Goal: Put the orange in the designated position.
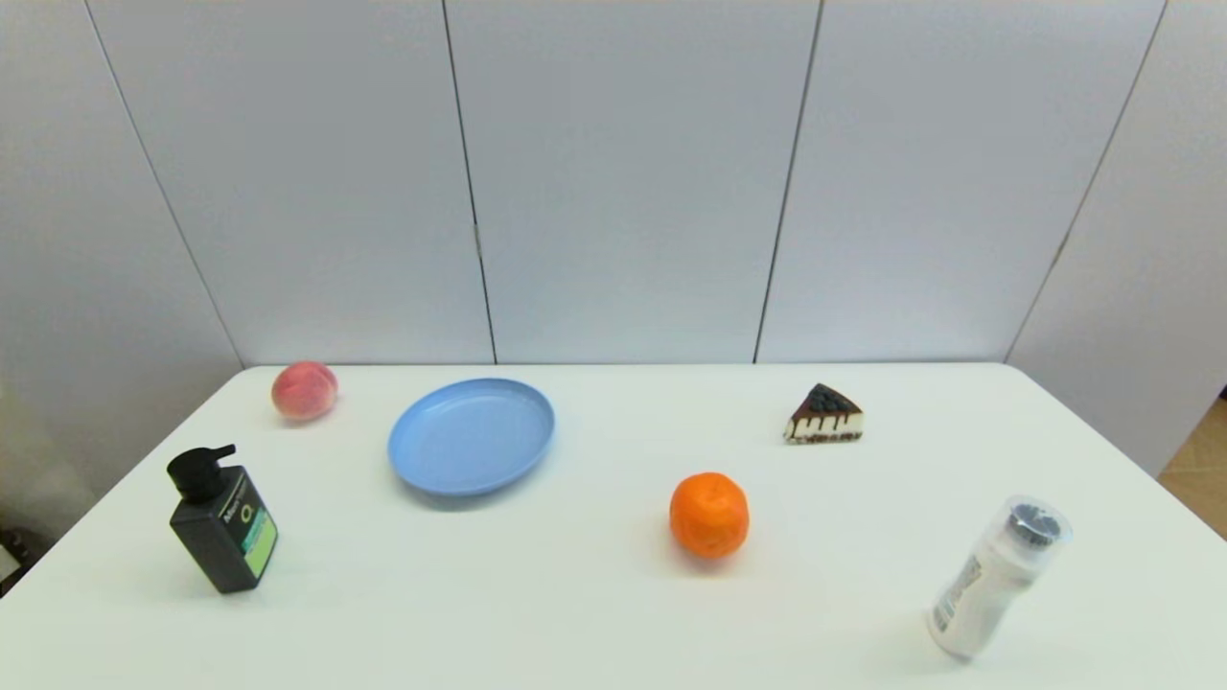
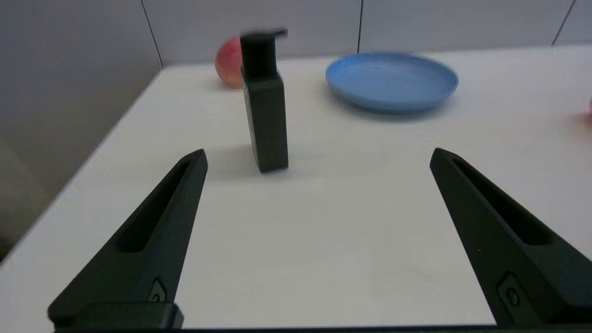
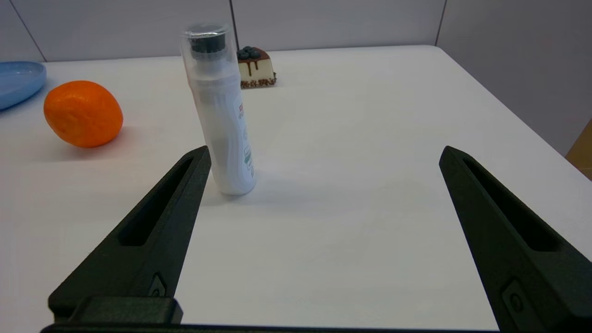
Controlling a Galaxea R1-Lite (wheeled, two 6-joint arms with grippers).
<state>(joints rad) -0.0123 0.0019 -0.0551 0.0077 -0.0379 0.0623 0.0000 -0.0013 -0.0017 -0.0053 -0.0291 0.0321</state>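
Orange: I see the orange (image 1: pixel 708 515) resting on the white table (image 1: pixel 594 613), right of centre and toward the near side, untouched by either arm. In the right wrist view the orange (image 3: pixel 83 113) lies well beyond that arm's fingers, off to one side.

Plate: a blue plate (image 1: pixel 471 436) sits left of the orange and farther back, apart from it. Nothing lies in it that I can see.

Peach: a pink-red peach (image 1: pixel 304 390) is at the far left corner region, just beside the plate but not touching.

Pump bottle: a black pump bottle (image 1: pixel 221 522) with a green label stands near the left edge, ahead of the left arm's fingers in its wrist view (image 2: pixel 264 101).

White bottle: a white bottle with a clear cap (image 1: pixel 997 577) stands near the right, close in front of the right arm (image 3: pixel 221 111).

Cake: a slice of chocolate-topped cake (image 1: pixel 824 415) sits behind and right of the orange.

Left gripper (image 2: pixel 319 155): I have it low over the near left of the table, jaws spread wide, holding nothing. It does not show in the head view.

Right gripper (image 3: pixel 326 155): low over the near right of the table, jaws released and wide apart, empty.
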